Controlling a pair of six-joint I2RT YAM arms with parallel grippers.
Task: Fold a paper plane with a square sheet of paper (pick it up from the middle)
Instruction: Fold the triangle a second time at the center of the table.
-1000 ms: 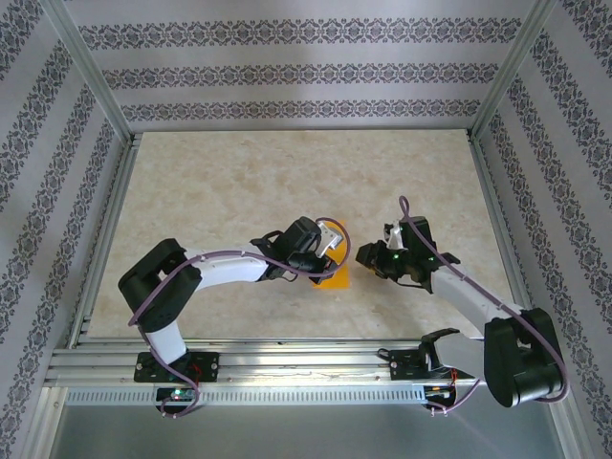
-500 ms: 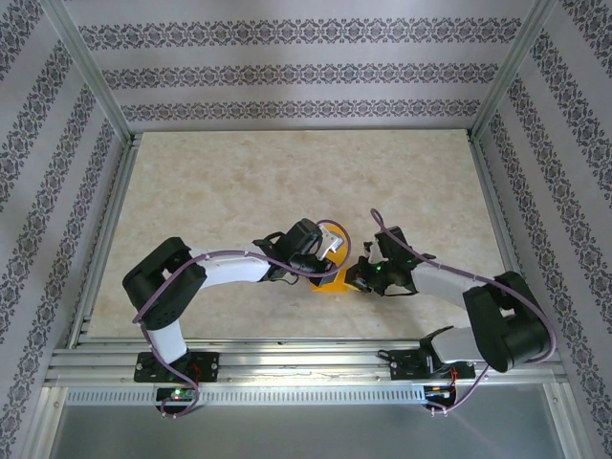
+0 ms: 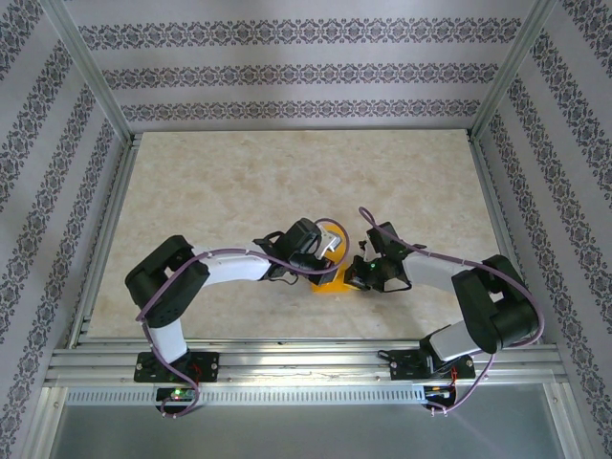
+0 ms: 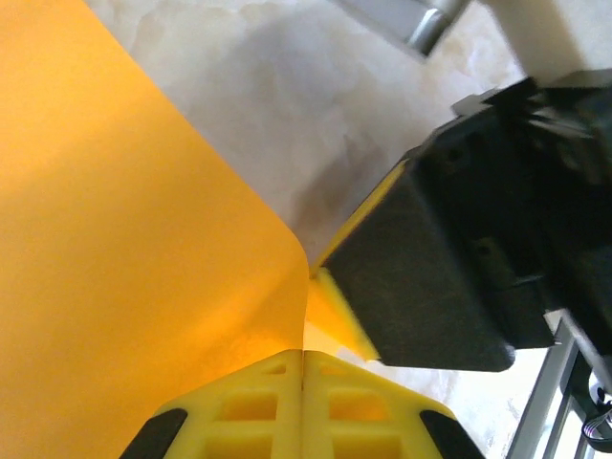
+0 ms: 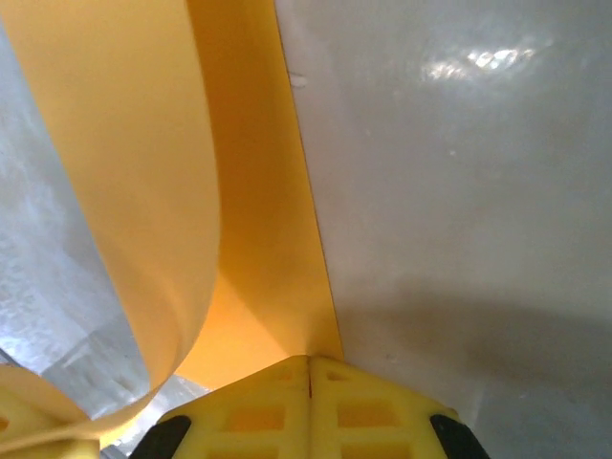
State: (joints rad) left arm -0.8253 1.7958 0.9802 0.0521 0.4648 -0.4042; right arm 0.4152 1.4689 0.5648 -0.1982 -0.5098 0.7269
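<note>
Right gripper [image 5: 309,361] closing in
It is now pinching the paper [image 4: 115,268] alongside the left gripper [image 4: 303,356]'s pinch, readying a fold

left fingers [image 4: 330,378] pinched together | right fingers [image 5: 277,378] pinched together | facing each other closely

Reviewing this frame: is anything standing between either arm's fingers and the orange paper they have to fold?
Nothing visible does. The left fingers are shut directly on the orange paper, and the right fingers are shut on it too, close beside them, with no other object in between.
</note>
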